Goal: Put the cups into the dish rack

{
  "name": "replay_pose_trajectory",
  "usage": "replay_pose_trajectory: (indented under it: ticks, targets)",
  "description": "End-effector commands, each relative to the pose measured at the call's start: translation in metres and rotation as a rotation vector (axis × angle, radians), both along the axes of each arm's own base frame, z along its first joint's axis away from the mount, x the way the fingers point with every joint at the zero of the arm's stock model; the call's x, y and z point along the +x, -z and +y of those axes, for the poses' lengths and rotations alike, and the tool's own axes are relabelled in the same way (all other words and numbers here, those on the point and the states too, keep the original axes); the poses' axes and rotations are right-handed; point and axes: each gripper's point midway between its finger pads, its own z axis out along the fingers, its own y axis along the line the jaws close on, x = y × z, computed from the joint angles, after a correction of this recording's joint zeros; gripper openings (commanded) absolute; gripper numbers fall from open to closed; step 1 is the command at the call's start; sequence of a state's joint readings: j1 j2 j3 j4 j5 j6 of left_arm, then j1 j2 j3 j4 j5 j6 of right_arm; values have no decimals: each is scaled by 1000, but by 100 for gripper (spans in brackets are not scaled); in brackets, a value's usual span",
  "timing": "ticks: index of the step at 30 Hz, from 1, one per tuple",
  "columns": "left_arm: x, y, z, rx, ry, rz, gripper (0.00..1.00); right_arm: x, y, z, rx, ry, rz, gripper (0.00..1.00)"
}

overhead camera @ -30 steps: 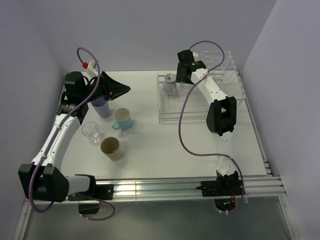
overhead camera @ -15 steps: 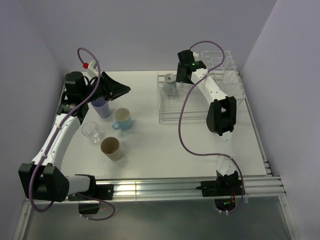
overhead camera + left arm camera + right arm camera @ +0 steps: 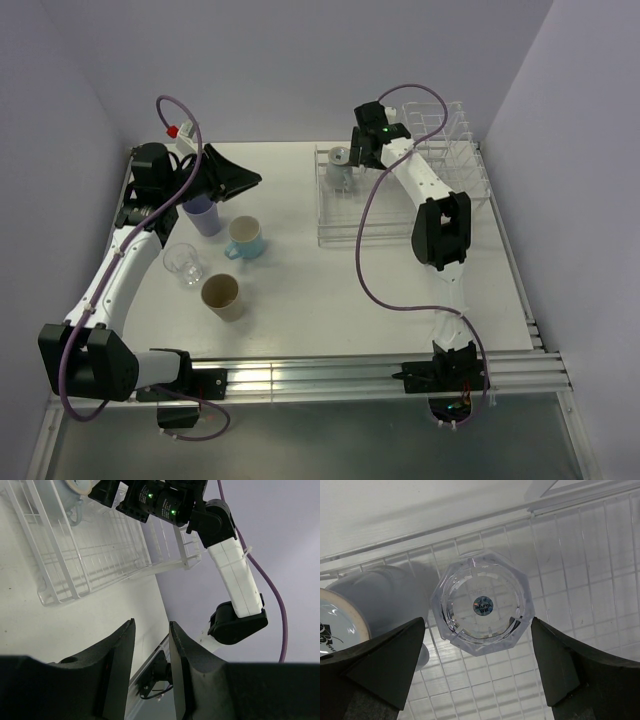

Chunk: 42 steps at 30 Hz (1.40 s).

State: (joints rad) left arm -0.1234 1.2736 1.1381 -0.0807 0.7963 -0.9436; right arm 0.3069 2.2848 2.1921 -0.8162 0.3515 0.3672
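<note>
**Right claw wide around glass in rack; four cups waiting on worktop**

My right claw stood wide, one finger either side of the glass. Neither pad touched it, as far as I could tell. The glass sat base-up on the rack grid, just beside a mug, also base-up. They were probably inverted to drain and packed close to leave grid for the rest. I judged the glass placed and the claw free to lift.

My left claw hung above the tumbler, jaws partly apart and holding nothing. It was likely staged for the next pick.

On the worktop were the tumbler, a second mug, a second glass and a tan cup. All stood upright, grouped on the left, well apart from the rack. That made two of six loaded by my count.

Views:
- **Right wrist:** only this one showed the gap between fingers and glass; from the top my arm hid it.
- **Top:** only this one showed the waiting cups.
- **Left wrist:** it saw the rack, the mug and my right arm but not the tumbler, so I couldn't check alignment.
</note>
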Motion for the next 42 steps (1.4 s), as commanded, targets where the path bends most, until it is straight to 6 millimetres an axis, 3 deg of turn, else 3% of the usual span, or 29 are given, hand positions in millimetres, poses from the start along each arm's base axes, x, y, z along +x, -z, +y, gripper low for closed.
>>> replay_pose_trajectory:
  ticks: [1, 5, 6, 8, 9, 13, 18, 22, 24, 28, 33, 42]
  targets:
    - [1, -9, 0, 6, 10, -55, 39, 6, -27, -8, -11, 24, -65, 95]
    - [2, -8, 0, 14, 11, -56, 39, 0, -47, -15, -31, 55, -106, 95]
    - [3, -6, 0, 18, 12, -53, 39, -4, -63, -17, -25, 61, -136, 95]
    - [5, -4, 1, 23, 4, -47, 39, -9, -68, -19, -30, 74, -153, 95]
    - [5, -3, 2, 28, -3, -47, 39, -12, -81, -19, -19, 74, -176, 95]
    - [16, 7, 14, 103, -105, -29, 39, -25, -92, -18, 2, 73, -197, 95]
    - [34, 35, 58, 297, -372, 61, 39, -36, -104, -17, 42, 69, -223, 96]
    - [32, 50, 90, 412, -524, 105, 41, -47, -109, -12, 55, 48, -237, 96]
    - [30, 59, 104, 462, -582, 130, 40, -55, -121, -9, 70, 34, -264, 96]
    - [26, 89, 119, 567, -621, 196, 37, -71, -136, 2, 114, -12, -299, 96]
    - [23, 132, 123, 656, -588, 290, 35, -100, -170, 16, 170, -70, -377, 96]
    - [25, 172, 109, 746, -562, 344, 34, -145, -215, 30, 241, -154, -472, 97]
